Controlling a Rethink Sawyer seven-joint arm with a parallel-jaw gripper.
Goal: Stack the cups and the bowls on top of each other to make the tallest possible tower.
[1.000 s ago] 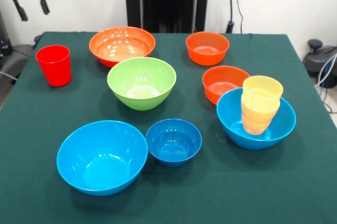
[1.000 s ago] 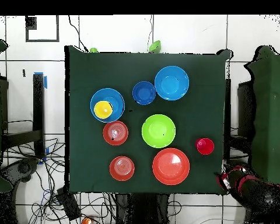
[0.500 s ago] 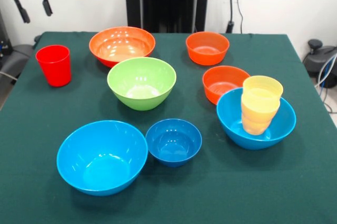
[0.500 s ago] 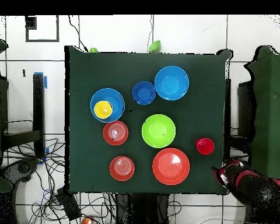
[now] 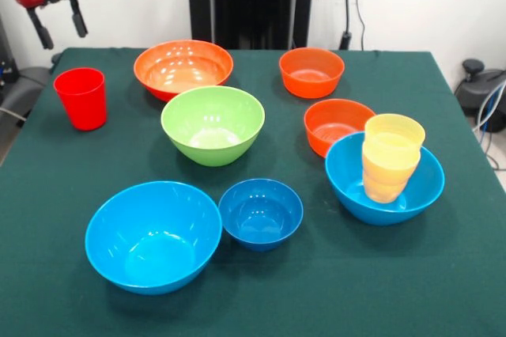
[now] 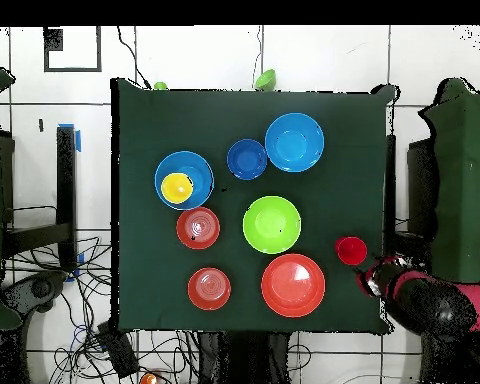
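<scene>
My gripper (image 5: 58,27) hangs spread apart and empty, two dark fingers (image 5: 78,19) pointing down with clear air between them, high above the table's (image 5: 316,297) back corner. Nothing is in my grasp.

Straight below my fingertips and a little toward the camera in the front view stands the red cup (image 5: 81,97), upright on its base, mouth up, alone on the cloth. Its long axis runs vertical, in line with my fingers, so I judge a plain descent over its rim would bring one finger inside or both around the wall. From overhead my gripper (image 6: 369,276) sits just beside the red cup (image 6: 351,250), at the table edge.

Farther out from my fingers lie the large orange bowl (image 5: 183,68) and the green bowl (image 5: 213,123), both clear of the cup. Well away, across the table, the tower (image 5: 390,159) is only begun: a column of nested yellow cups resting inside a light-blue bowl (image 5: 348,183). That is where I judge the red cup must travel, the whole width of the table from my fingers.
</scene>
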